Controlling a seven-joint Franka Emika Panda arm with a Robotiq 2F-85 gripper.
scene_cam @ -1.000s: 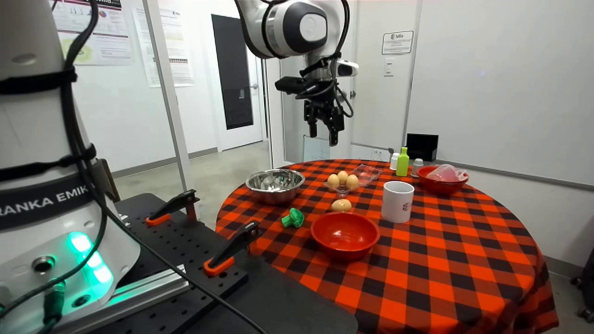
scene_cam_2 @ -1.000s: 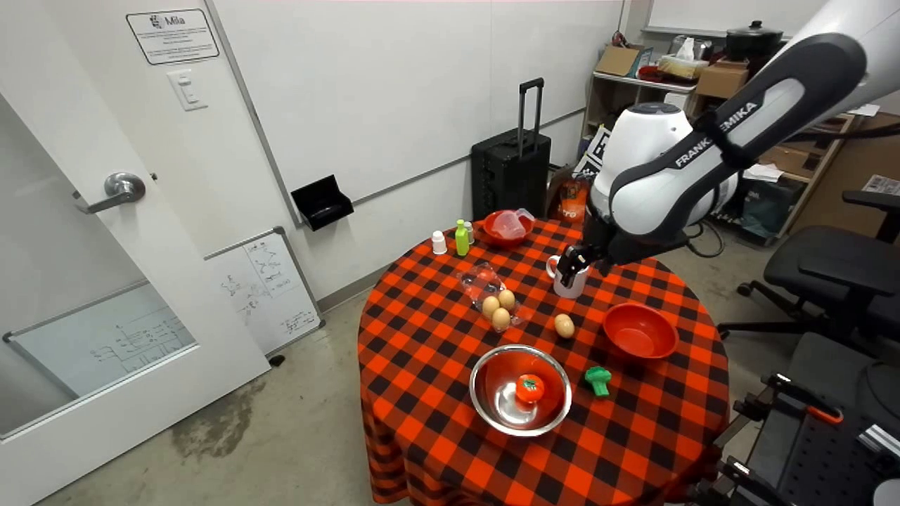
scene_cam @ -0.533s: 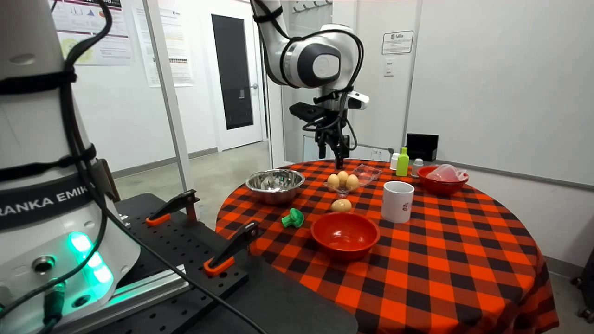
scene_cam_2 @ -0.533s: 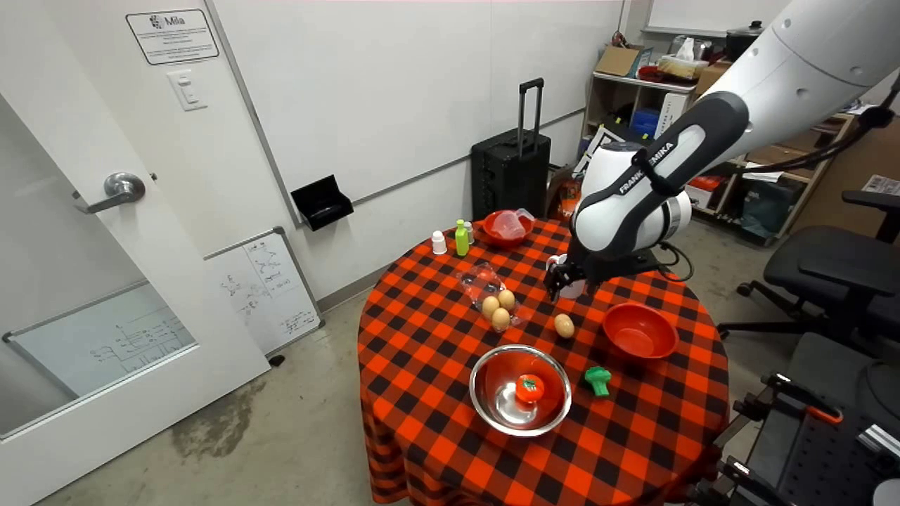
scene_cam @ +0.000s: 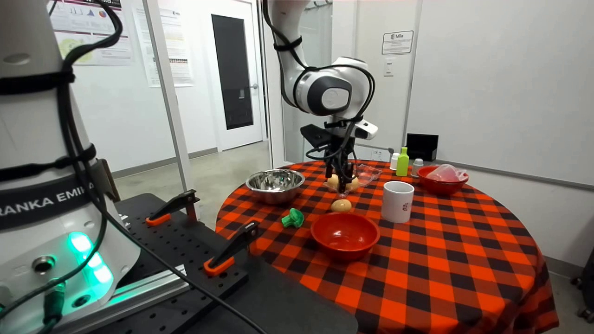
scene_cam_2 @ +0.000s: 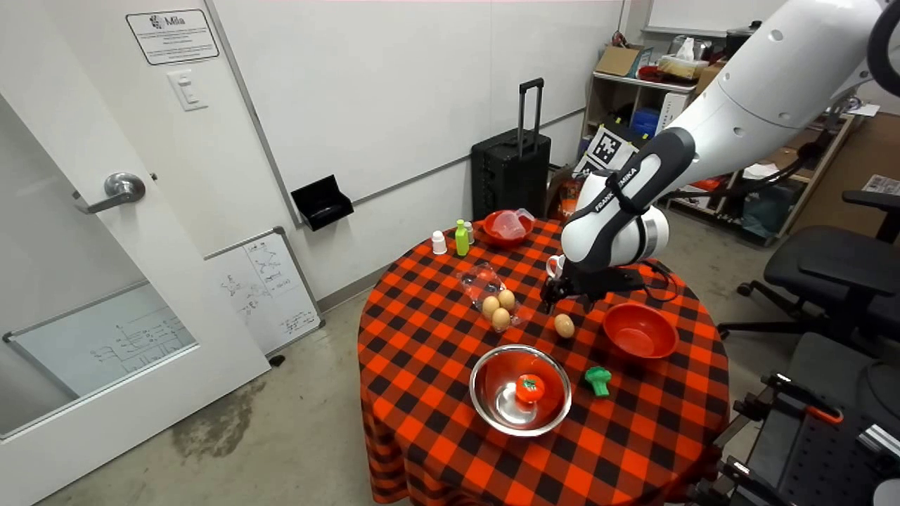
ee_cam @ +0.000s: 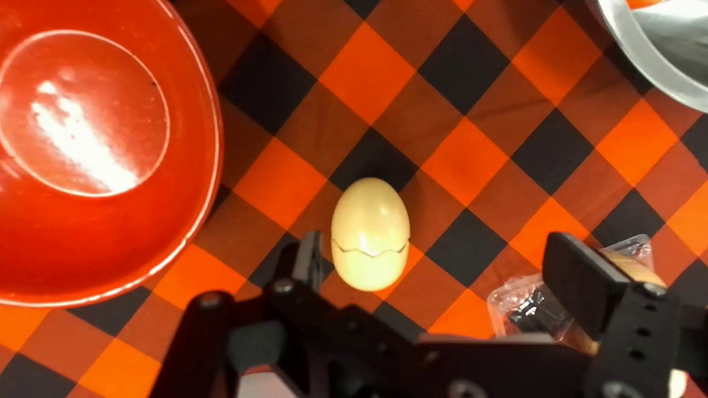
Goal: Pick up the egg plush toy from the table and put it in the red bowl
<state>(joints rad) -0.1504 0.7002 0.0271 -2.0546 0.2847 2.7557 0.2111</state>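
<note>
Wrist view shows the egg [ee_cam: 370, 235] lying on the bench [ee_cam: 368, 72], to the right of the red bowl [ee_cam: 193, 138] and apart from it, as the parted jaws hold nothing, leaving grasp, lift and drop-off seemingly all yet to be done.

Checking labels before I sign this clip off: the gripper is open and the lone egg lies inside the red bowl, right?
One slip: the lone egg lies on the checked tablecloth beside the red bowl, not inside it, as the wrist view shows. The gripper is indeed open.
</note>
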